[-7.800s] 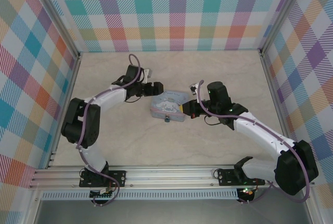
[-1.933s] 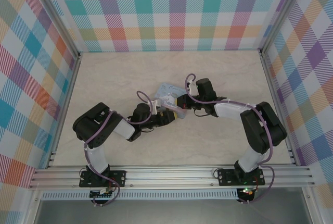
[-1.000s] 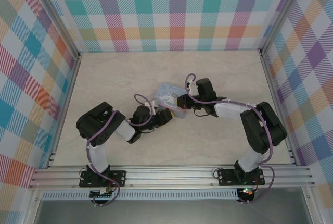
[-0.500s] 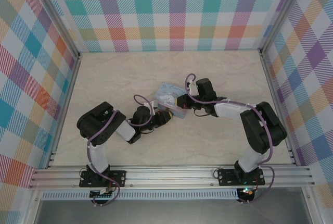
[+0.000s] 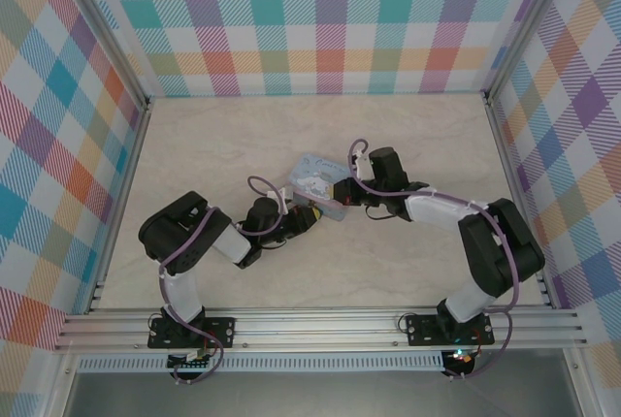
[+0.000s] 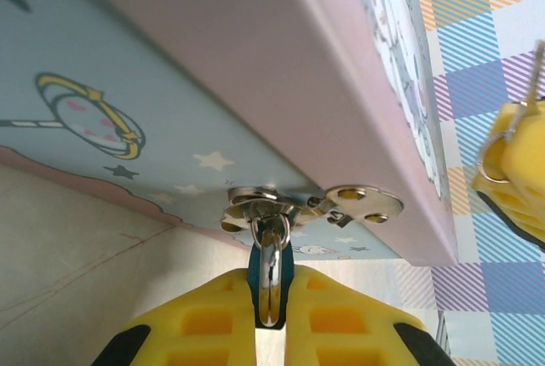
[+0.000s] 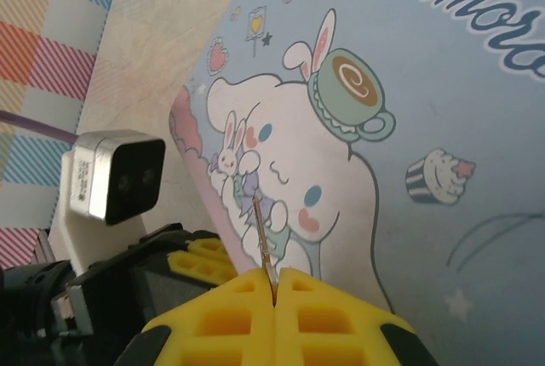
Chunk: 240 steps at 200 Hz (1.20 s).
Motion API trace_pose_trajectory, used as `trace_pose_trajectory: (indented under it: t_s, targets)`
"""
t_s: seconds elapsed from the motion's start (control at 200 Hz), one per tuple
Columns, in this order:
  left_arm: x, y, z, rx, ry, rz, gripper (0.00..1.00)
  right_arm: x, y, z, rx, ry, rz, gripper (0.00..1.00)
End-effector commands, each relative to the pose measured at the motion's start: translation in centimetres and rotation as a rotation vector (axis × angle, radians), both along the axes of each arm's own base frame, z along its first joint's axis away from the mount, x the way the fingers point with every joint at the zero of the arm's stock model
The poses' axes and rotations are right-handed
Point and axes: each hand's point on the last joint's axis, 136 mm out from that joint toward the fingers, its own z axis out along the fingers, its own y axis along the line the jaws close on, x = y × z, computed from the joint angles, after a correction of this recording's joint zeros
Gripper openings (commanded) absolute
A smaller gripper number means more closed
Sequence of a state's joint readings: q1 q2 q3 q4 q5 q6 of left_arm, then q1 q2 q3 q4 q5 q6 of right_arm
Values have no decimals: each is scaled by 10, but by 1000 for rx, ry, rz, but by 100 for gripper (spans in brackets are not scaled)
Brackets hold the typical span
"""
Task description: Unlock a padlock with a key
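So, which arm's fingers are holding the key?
The right fingers: the thin key sticks out between them. The left fingers grip the padlock instead.

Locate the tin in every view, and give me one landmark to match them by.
Top external: tin mid-table, just beyond the left hand.
Left wrist: tin across the top, side wall and latch facing the camera.
Right wrist: tin lid covers the right and top.
Landmark: the left hand, gripping the padlock at the tin's latch edge.

Both arms bent inward, left gripper (image 6: 271, 302) pinched nearly closed; right gripper (image 7: 274, 285) clamped tight
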State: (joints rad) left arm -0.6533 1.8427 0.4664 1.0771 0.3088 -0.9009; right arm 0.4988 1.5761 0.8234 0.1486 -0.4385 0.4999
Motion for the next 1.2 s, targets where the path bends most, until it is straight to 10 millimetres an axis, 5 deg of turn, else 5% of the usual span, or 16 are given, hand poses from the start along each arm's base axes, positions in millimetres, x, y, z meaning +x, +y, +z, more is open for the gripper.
trace_pose_trajectory:
  t_s: [0.0,0.4,0.805,1.195]
  targets:
    - [-4,-1,14,7,-43,-10,9,-11,-5,6,-15,-25,41,2]
    - [10,-2,5,-6,-19,47,26,-8,-6,-6,-24,-3,21,2]
    - [18,-4,5,-32,-20,76,27,12,6,-10,-1,2,6,2]
    - [23,2,1,-45,-14,132,25,7,2,-27,-26,52,-5,2]
